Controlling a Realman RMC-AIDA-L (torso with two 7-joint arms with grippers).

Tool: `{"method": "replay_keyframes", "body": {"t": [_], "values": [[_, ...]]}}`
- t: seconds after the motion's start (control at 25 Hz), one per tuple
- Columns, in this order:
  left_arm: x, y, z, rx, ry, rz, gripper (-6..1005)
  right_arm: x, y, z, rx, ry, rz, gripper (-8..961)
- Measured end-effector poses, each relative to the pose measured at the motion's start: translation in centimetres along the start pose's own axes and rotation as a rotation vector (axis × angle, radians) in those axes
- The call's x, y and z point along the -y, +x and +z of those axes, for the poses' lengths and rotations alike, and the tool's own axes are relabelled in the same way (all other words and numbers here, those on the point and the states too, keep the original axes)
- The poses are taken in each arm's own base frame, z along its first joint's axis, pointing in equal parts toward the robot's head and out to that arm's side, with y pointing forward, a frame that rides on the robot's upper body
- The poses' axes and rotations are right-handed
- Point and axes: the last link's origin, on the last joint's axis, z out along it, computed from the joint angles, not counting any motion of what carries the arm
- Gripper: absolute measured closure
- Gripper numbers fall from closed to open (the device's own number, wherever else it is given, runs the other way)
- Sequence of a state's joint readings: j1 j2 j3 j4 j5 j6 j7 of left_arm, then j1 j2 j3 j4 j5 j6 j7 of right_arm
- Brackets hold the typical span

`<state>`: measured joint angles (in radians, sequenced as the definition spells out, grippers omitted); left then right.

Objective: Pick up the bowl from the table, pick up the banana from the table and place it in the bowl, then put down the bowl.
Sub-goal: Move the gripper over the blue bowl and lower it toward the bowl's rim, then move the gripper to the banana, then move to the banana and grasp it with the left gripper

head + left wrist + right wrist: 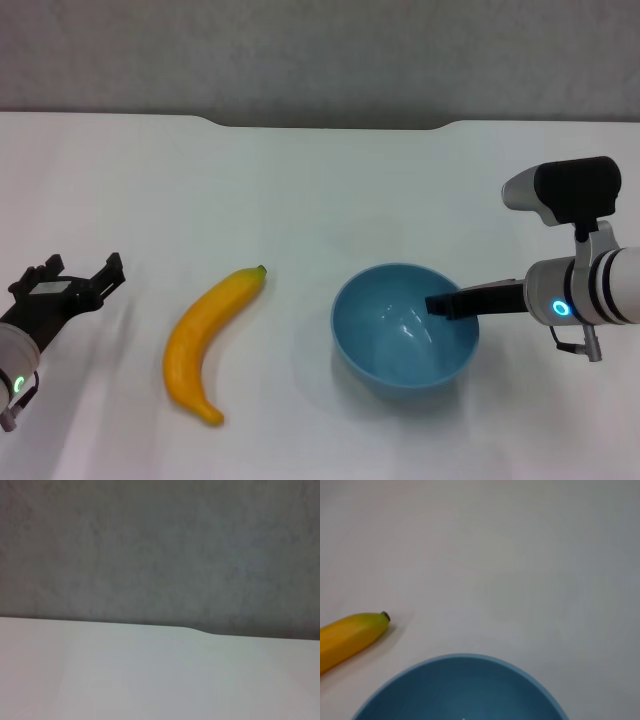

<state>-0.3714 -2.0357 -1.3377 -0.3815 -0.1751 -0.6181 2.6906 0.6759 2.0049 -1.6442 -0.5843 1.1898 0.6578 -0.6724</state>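
The light-blue bowl (404, 325) sits on the white table (320, 190), right of centre. My right gripper (446, 304) reaches in from the right and lies over the bowl's right rim, its tip inside the bowl. The yellow-orange banana (205, 341) lies on the table to the left of the bowl, stem end pointing toward the far side. My left gripper (78, 270) is open and empty near the left edge, apart from the banana. The right wrist view shows the bowl's rim (460, 680) and the banana's tip (355, 632).
The table's far edge has a shallow notch (330, 124) with a grey wall behind it. The left wrist view shows only the tabletop (150, 675) and the wall.
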Motion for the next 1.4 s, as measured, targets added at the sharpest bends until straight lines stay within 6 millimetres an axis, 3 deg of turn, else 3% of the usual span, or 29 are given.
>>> {"method": "replay_keyframes", "body": {"t": [0.6,0.84,1.12,1.4], "values": [[0.6,0.2,-0.1,-0.014,0.026,-0.037,137,0.4,0.1,-0.5,0.015,0.040,-0.072,882],[-0.7,0.9,0.1,-0.018,-0.046,-0.070,136,0.7,0.1,-1.5,0.073,0.041,-0.063,917],[-4.2,3.2,0.3,-0.006,-0.257,-0.014,137,1.0,0.6,-1.5,0.068,0.049,-0.059,911],[-5.0,4.0,0.5,0.097,-0.368,0.024,136,1.1,0.6,-1.5,0.062,0.060,-0.075,905]]}}
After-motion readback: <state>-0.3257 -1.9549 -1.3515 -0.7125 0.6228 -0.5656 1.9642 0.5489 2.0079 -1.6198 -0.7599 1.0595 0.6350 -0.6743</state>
